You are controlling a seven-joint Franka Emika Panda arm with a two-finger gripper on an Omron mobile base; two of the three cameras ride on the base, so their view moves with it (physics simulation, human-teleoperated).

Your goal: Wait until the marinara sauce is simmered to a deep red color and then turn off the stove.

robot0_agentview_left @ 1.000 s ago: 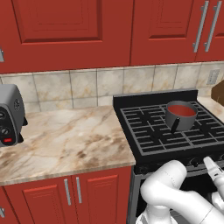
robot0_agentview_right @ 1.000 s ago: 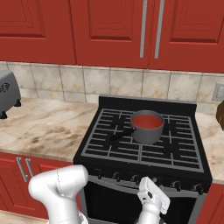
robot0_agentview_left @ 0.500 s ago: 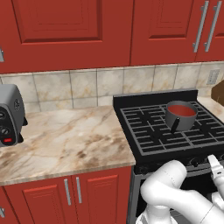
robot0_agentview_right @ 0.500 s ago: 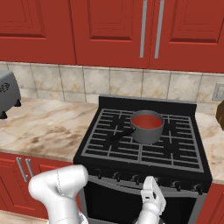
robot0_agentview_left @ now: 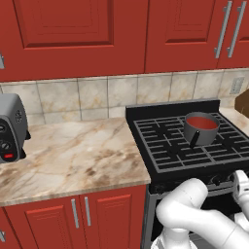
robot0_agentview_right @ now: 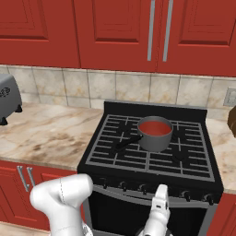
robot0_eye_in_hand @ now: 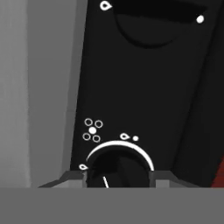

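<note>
- Robot's two-finger gripper [robot0_eye_in_hand: 117,175] is closed around a round black stove knob [robot0_eye_in_hand: 117,168] with a white arc; a grey fingertip [robot0_eye_in_hand: 72,177] sits on each side of it.
- White hand [robot0_agentview_right: 159,207] sits low at the black gas stove [robot0_agentview_right: 152,152] front panel, at the knob row.
- Smooth red marinara sauce [robot0_agentview_right: 155,127] in small grey saucepan [robot0_agentview_right: 156,138] stands above and beyond the hand, on the dark grates, dark handle pointing left.

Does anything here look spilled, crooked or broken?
Nothing stands out. The small grey saucepan stands upright on the black gas stove's grates, its smooth red sauce contained within the rim. The marble counter shows no spill, and the grey toaster stands upright on it.
</note>
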